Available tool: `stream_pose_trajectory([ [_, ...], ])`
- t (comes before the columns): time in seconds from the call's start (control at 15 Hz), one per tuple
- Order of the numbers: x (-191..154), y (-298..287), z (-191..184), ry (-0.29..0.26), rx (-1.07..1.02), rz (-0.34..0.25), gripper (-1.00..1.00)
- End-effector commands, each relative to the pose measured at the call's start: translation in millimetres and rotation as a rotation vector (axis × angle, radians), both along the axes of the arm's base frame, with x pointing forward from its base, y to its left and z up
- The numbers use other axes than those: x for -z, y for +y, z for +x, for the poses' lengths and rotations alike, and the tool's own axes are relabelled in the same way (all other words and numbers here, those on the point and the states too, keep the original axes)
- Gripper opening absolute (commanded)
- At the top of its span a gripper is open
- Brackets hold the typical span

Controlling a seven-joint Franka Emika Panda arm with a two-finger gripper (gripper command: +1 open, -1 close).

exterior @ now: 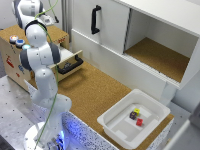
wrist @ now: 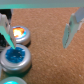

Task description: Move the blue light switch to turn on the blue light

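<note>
my gripper [wrist: 39,31]: jaws spread wide, nothing held betw them. one finger [wrist: 6,31] in the wrist view comes down right at the edge of the blue light switch [wrist: 15,55]; whether it actually touches, can't tell, pic too blurred. other finger [wrist: 74,29] stands well apart over bare cork surface [wrist: 50,55].

blue light switch: round blue cap in a grey metal ring, sitting on the cork top. just beside it the red-orange cap [wrist: 20,34], lit bright at centre. on the switch's other side, a sliver of greenish-cyan cap [wrist: 11,81] at the frame edge.

exterior view: gripper itself hidden behind my arm [exterior: 37,55]. the caps sit in a row on top of the wooden box [exterior: 15,62] at the exterior view's left; blue one [exterior: 19,43] visible next to my elbow, red-orange one [exterior: 13,38] beside it. drawer w/ black handle [exterior: 70,65] stands pulled out of the box.

further out: white cabinet [exterior: 115,25] w/ open compartment, and a white bin [exterior: 112,122] holding small coloured blocks [exterior: 135,115] near the exterior view's right.
</note>
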State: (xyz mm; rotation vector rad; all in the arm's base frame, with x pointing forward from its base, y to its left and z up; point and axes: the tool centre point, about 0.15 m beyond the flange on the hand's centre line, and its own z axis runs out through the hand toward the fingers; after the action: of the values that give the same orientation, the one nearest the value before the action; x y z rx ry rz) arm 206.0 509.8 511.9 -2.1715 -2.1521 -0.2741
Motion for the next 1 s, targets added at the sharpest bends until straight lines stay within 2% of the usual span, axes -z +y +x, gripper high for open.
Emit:
stream_pose_trajectory([
  [0.0, -7.2, 40.5, -33.4, -0.096, -0.077, -0.125, -1.0],
  [0.33, -3.1, 38.3, -34.6, -0.011, -0.068, -0.114, -1.0],
  [0.47, -1.9, 35.7, -39.4, 0.019, -0.069, -0.127, -1.0],
  [0.73, 0.8, 38.0, -37.4, 0.106, -0.029, -0.13, -1.0],
  [0.93, 2.4, 31.7, -30.1, 0.117, 0.034, -0.113, -1.0],
])
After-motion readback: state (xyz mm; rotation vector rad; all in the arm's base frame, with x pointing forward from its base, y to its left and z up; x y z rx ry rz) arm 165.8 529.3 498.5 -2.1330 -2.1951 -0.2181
